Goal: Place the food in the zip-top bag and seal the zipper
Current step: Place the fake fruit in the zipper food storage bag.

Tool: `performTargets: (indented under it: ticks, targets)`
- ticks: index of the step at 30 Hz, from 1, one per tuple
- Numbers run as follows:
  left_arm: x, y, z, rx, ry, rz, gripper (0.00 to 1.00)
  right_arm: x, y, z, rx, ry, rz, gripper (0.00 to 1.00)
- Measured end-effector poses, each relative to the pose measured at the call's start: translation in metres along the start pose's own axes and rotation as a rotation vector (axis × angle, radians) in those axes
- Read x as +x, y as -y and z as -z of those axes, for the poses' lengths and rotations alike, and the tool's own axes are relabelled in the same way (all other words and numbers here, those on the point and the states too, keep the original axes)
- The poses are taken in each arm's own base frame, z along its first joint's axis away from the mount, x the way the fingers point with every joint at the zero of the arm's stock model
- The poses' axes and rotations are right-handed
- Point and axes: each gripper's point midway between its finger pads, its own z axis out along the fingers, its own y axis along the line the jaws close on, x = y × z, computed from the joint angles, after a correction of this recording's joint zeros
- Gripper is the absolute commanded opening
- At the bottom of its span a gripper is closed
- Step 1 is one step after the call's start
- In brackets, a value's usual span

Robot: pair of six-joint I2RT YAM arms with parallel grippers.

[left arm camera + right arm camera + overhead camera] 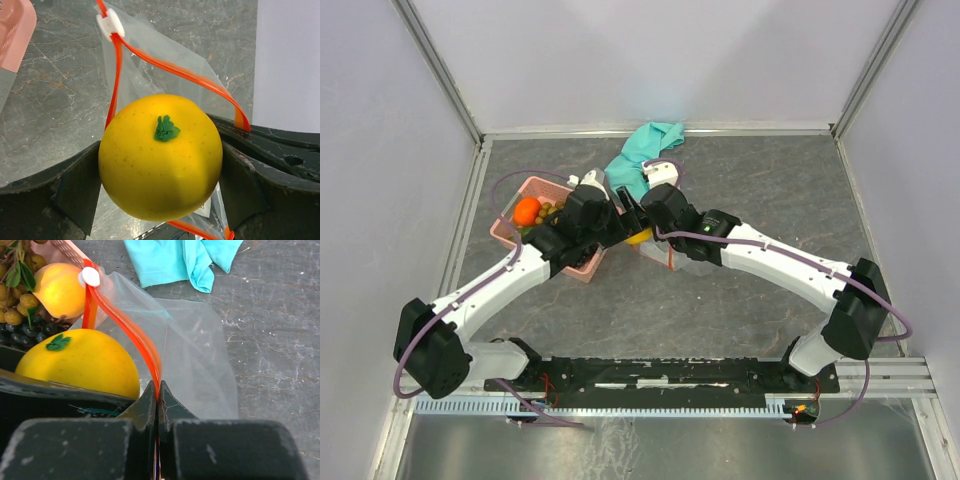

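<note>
My left gripper (160, 192) pinches a smooth, round yellow fruit (160, 150) with a small green tuft, just at the open mouth of the clear, crinkly zip-top bag (150, 60). My right gripper (158, 397) is pressed together on the thin red-orange zipper (132, 332). My right wrist view shows, farther, small brown berries (15, 305) in the pink latticed basket (57, 246), then a soft teal cloth (175, 257) on the grey marbled table (270, 340).
</note>
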Motion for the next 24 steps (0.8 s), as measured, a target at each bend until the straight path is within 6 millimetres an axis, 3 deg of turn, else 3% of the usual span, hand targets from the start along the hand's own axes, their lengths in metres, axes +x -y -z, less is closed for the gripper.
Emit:
performTargets:
  ticks: [12,20,24]
  targets:
    - [0.006,-0.025,-0.014,-0.160,-0.016,-0.077,0.74,-0.001,-0.013,-0.001,-0.052,-0.006,-0.048,0.03]
    - [0.005,-0.025,-0.011,-0.175,-0.023,-0.086,0.82,-0.002,-0.015,-0.001,-0.057,-0.004,-0.072,0.04]
    - [0.003,-0.026,-0.010,-0.185,-0.017,-0.087,0.79,-0.003,-0.016,-0.001,-0.062,-0.003,-0.096,0.04]
